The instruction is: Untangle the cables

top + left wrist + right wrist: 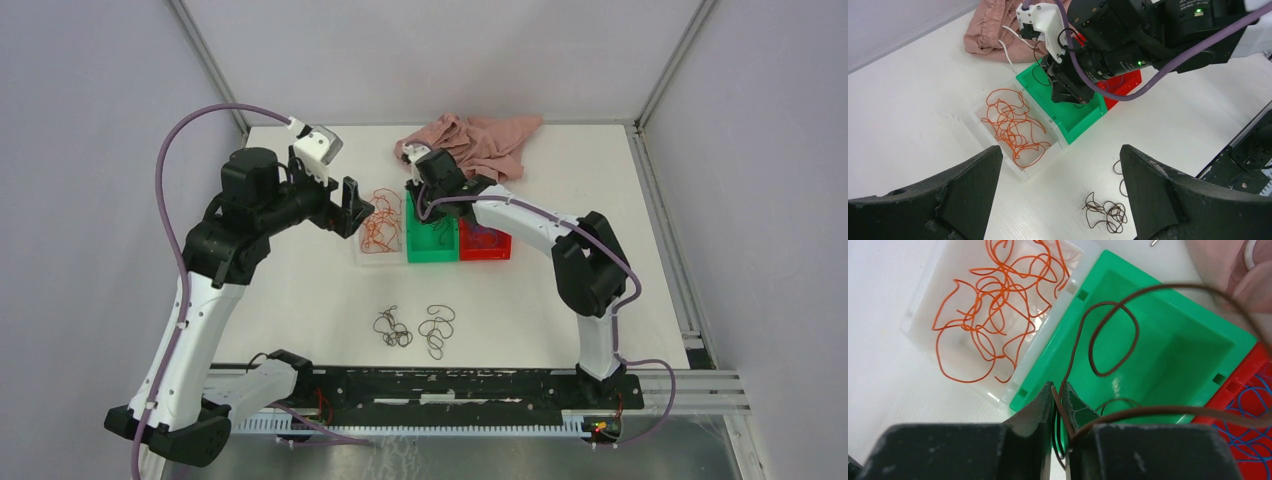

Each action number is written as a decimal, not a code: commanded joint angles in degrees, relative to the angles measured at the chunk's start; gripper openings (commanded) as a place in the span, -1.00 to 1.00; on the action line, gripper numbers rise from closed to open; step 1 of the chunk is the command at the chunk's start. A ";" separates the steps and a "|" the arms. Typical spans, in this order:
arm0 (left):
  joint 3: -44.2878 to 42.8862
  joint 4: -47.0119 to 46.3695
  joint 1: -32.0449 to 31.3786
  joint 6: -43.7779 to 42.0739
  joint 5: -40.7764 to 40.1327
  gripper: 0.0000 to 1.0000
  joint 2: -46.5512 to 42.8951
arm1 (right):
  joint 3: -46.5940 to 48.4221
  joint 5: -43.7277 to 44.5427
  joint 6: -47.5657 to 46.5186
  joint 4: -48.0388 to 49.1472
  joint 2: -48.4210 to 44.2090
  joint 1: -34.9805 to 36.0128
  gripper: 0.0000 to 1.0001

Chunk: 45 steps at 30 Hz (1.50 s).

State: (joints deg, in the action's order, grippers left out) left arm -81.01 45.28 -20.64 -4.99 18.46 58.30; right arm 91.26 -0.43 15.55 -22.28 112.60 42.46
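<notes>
Dark brown cables lie as two loose tangles on the table, one (393, 328) left of the other (437, 330); the left wrist view shows one tangle (1108, 215). Orange cables (381, 228) (1013, 125) (993, 305) fill a clear white tray (915, 315). Blue cables (1253, 405) lie in a red bin (490, 250). My right gripper (428, 205) (1059, 387) hangs over the green bin (1173, 355), jaws nearly closed on a brown cable (1108, 340) that loops down into the bin. My left gripper (350, 207) (1060, 150) is wide open and empty, above the table beside the tray.
A pink cloth (480, 140) lies bunched at the back, just behind the bins. The white tray, green bin (432, 250) and red bin stand side by side mid-table. My right arm (1148, 45) reaches over the bins, close in front of the left gripper.
</notes>
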 commanded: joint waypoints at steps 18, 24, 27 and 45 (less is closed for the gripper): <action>0.86 -3.66 -0.01 -3.44 0.01 0.90 -1.22 | 4.28 6.22 5.93 -4.64 -4.98 -1.10 -0.01; 0.78 -4.17 -0.03 -3.69 1.00 0.91 -1.48 | 1.37 7.87 8.15 -4.87 -5.07 -1.10 -0.17; 1.24 -4.98 -0.01 -4.15 2.10 0.92 -2.14 | -1.75 6.58 9.63 -2.59 -4.63 -1.15 -0.29; 3.62 -6.30 0.01 -5.10 4.57 0.98 -4.27 | -3.33 10.53 7.57 0.85 -1.12 -1.07 -0.45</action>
State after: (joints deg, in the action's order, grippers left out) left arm -77.38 41.56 -20.64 -7.97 21.21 54.70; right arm 87.59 6.72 24.84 -23.99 116.42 41.52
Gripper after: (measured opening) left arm 0.983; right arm 0.262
